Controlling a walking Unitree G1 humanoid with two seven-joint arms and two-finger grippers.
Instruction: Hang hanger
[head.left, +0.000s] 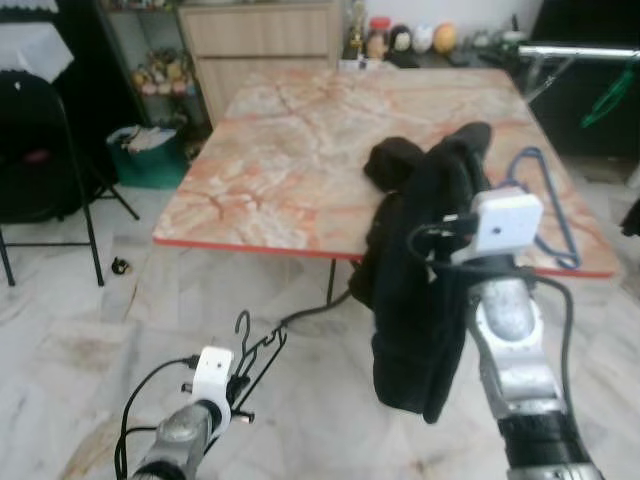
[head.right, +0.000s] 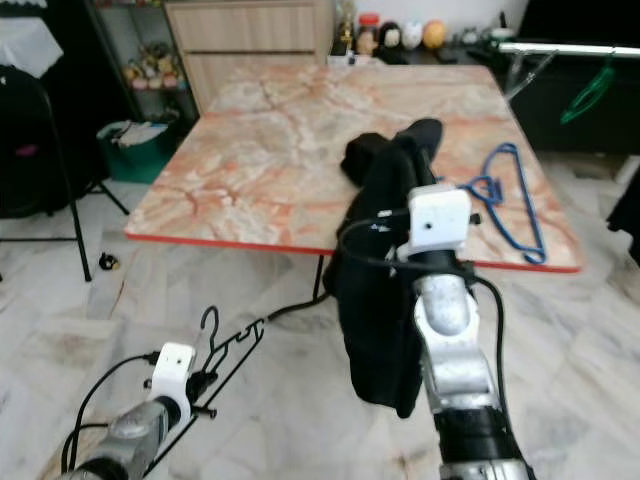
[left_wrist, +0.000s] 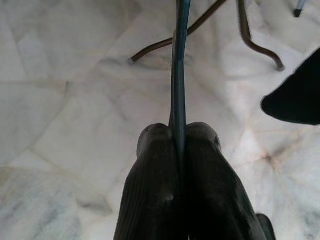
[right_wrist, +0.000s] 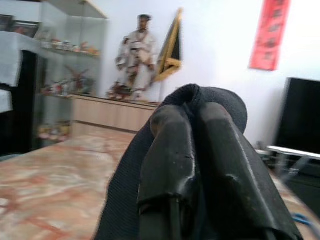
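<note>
A dark wire hanger is held at about the table top's height at the lower left, hook upward, in front of the table. My left gripper is shut on its thin rod. A black garment hangs from my right gripper, its top held up well above the marble table. In the right wrist view, my right gripper is raised and shut on a fold of the black cloth. A blue hanger lies on the table to the right of the garment.
A metal rail with a green hanger stands at the back right. A black folding chair and a green bin are on the left. Table legs lie under the front edge.
</note>
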